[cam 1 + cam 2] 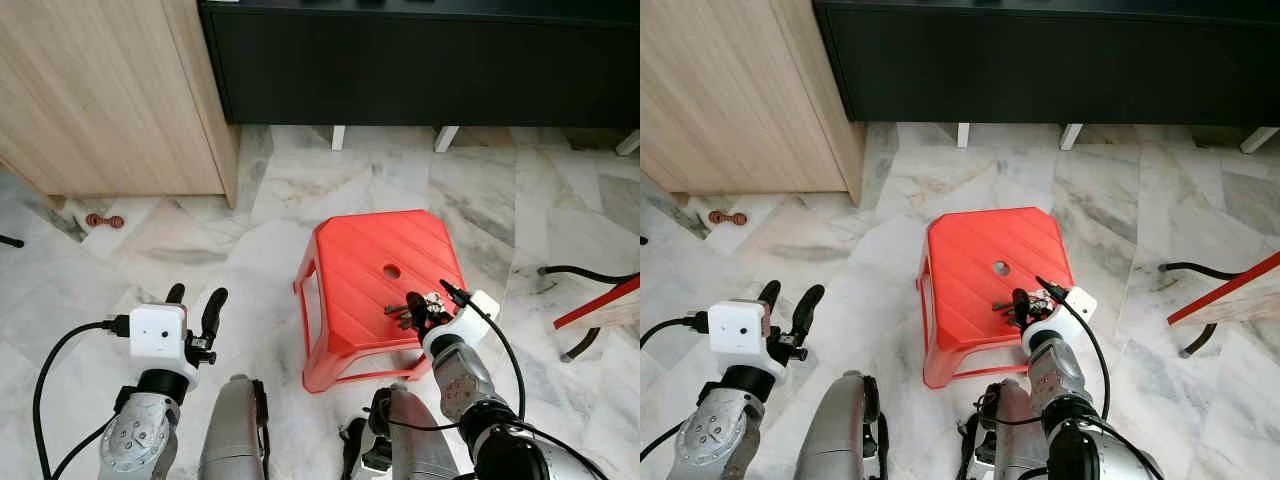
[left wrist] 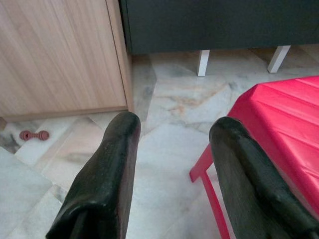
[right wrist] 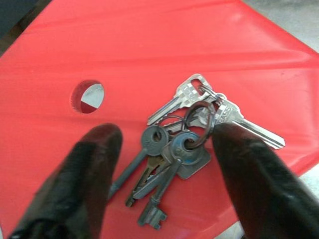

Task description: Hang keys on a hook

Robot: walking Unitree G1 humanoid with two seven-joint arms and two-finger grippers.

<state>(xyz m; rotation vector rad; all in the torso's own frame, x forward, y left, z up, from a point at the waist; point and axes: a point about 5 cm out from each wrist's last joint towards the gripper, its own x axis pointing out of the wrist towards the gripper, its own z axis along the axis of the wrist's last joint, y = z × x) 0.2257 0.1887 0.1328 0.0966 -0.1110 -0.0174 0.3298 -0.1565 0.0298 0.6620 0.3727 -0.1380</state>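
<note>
Two black fingers of the right gripper stand spread apart, one on each side of the keys, and nothing is held between them. The bunch lies flat on the top of the red stool, directly ahead of the gripper and just past its fingertips, near the stool's edge closest to the robot. In the right wrist view the ring sits close to one finger, while the keys fan out from it: two silver ones point out to either side, and the darker ones trail back toward the gap between the fingers. So the bunch has no single clean long axis; its widest spread runs roughly across the opening. A round hole in the stool top lies beyond the other finger, clear of the keys.

The left gripper hovers over the marble floor beside the stool, fingers parted and empty, well apart from the keys. The right arm is plainly the nearer one. My judgement is that the coming move is a short reach forward and down, closing around the ring's cluster. No hook can be made out yet.
</note>
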